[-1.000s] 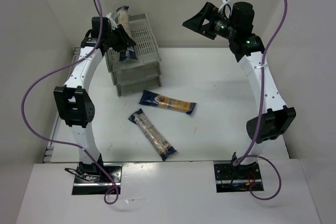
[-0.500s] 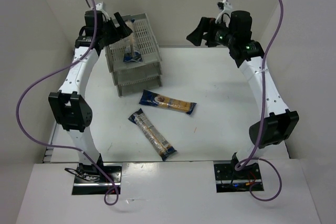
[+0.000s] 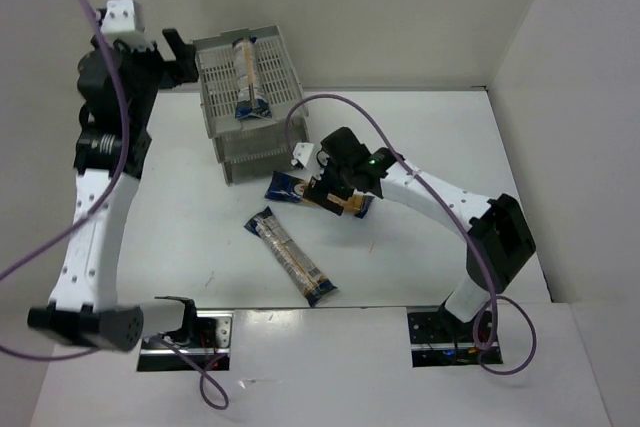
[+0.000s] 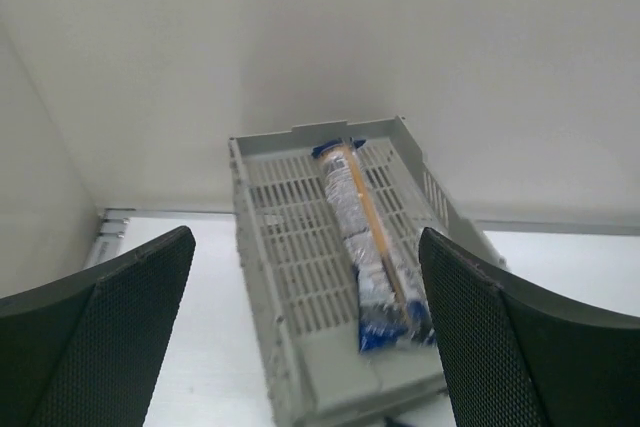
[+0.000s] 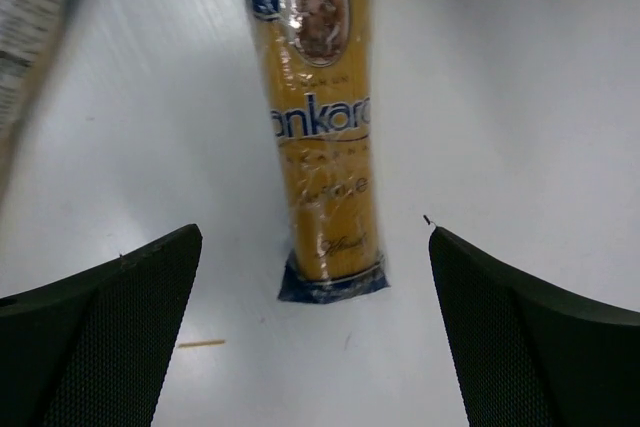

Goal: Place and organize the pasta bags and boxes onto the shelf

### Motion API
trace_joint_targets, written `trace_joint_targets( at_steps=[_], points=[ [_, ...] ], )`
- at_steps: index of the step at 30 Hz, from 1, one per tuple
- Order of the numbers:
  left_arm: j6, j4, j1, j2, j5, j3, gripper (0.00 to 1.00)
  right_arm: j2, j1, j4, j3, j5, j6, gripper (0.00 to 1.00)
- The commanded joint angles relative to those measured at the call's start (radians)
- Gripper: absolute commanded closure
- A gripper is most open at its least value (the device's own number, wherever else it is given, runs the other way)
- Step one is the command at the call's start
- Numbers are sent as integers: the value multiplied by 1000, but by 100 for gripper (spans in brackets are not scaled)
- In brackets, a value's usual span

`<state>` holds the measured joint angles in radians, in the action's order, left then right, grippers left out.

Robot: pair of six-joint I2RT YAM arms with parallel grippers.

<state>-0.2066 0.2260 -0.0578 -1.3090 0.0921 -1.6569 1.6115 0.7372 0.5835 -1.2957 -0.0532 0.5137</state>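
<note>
The light grey shelf (image 3: 225,117) stands at the back left. One pasta pack (image 3: 246,77) lies lengthwise on its top tier, also seen in the left wrist view as a pack (image 4: 365,237) on the slatted shelf (image 4: 285,247). My left gripper (image 3: 185,55) is open, left of the shelf and apart from it, with nothing between its fingers (image 4: 110,332). A second pasta pack (image 3: 288,187) lies on the table before the shelf. My right gripper (image 3: 330,190) hangs open above its yellow pack (image 5: 320,147), fingers either side of its near blue end. A third pack (image 3: 292,257) lies nearer the arms.
The white walls close in at the back and both sides. A loose spaghetti strand (image 5: 200,344) lies on the table beside the right gripper's left finger. The third pack's end (image 5: 30,7) shows at the right wrist view's top left.
The left gripper opened and let its pack go onto the shelf's top tier, then drew back to the left. The right arm swung down from the back right to over the table pack.
</note>
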Motion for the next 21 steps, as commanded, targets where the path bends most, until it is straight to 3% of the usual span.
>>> trace_joint_targets(
  at_steps=[1, 3, 6, 12, 19, 20, 21],
  points=[
    [99, -54, -5, 170, -8, 164, 0, 71, -18, -108, -1, 70, 120, 0],
    [87, -65, -5, 299, -20, 291, 0, 138, -41, -117, -23, 70, 132, 0],
    [47, -48, 21, 395, -29, 354, 0, 220, -55, -137, -60, 58, 167, 0],
    [-7, -25, 85, 448, -109, 427, 0, 332, -68, -71, -97, -39, 229, 0],
    [-17, -34, 85, 461, -123, 467, 0, 438, -78, -99, -97, -27, 184, 0],
    [-17, -43, 95, 461, -123, 467, 0, 452, -78, -87, -97, -42, 184, 7],
    [-17, -43, 95, 461, -123, 467, 0, 452, -78, -77, -88, -53, 193, 28]
  ],
)
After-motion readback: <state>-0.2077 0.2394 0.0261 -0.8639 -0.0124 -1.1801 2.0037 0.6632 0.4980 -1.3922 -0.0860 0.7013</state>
